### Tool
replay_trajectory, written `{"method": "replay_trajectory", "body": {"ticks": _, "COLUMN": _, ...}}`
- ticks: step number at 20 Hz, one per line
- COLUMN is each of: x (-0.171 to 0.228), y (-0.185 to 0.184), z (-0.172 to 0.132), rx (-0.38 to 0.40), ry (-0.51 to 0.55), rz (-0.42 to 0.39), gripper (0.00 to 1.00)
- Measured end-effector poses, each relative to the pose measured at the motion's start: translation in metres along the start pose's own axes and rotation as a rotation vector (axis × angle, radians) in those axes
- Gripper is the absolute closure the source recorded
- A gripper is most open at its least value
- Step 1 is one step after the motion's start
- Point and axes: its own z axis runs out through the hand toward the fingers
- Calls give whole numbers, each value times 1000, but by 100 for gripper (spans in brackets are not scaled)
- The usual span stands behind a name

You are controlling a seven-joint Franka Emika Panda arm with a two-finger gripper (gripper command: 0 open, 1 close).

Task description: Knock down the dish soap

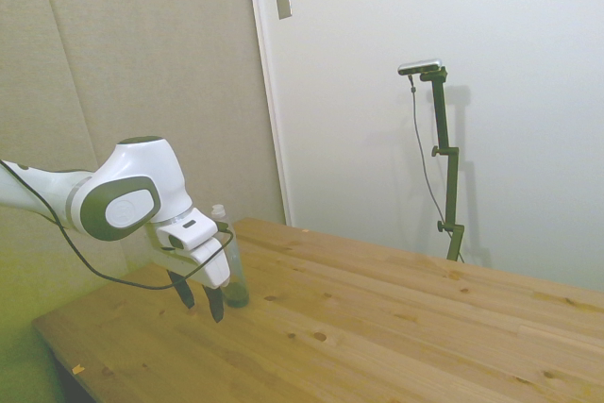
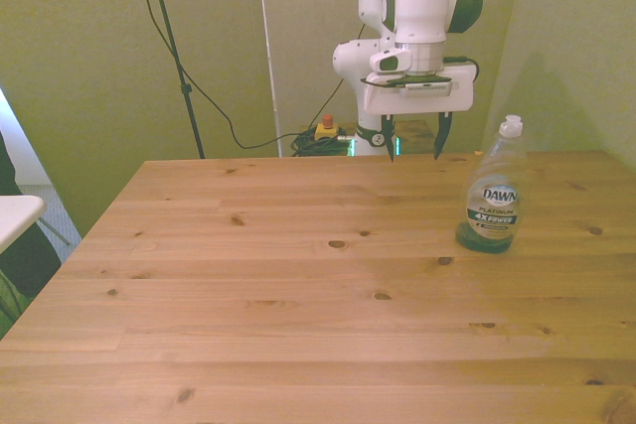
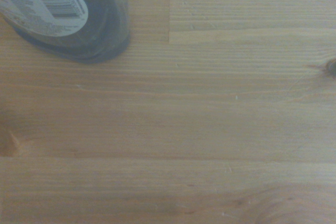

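The Dawn dish soap bottle stands upright near the table's far edge, toward the front view's right. The gripper, fingers spread wide and empty, hangs low just beside it, apparently placed to sweep sideways into it.
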Motion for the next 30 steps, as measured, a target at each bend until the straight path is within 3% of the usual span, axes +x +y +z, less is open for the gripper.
{"method": "replay_trajectory", "body": {"ticks": 1, "x": 0, "y": 0, "z": 0, "rx": 0, "ry": -1, "rz": 0, "gripper": 0}}
{"method": "replay_trajectory", "body": {"ticks": 2, "x": 0, "y": 0, "z": 0, "rx": 0, "ry": 0, "rz": 1, "gripper": 100}}
{"method": "replay_trajectory", "body": {"ticks": 16, "x": -29, "y": -39, "z": -51, "rx": 76, "ry": 44, "rz": 92, "gripper": 100}}
{"method": "replay_trajectory", "body": {"ticks": 21, "x": -42, "y": -58, "z": -49, "rx": 95, "ry": 63, "rz": 157, "gripper": 100}}
{"method": "replay_trajectory", "body": {"ticks": 30, "x": -44, "y": -92, "z": -43, "rx": 105, "ry": 110, "rz": 203, "gripper": 100}}
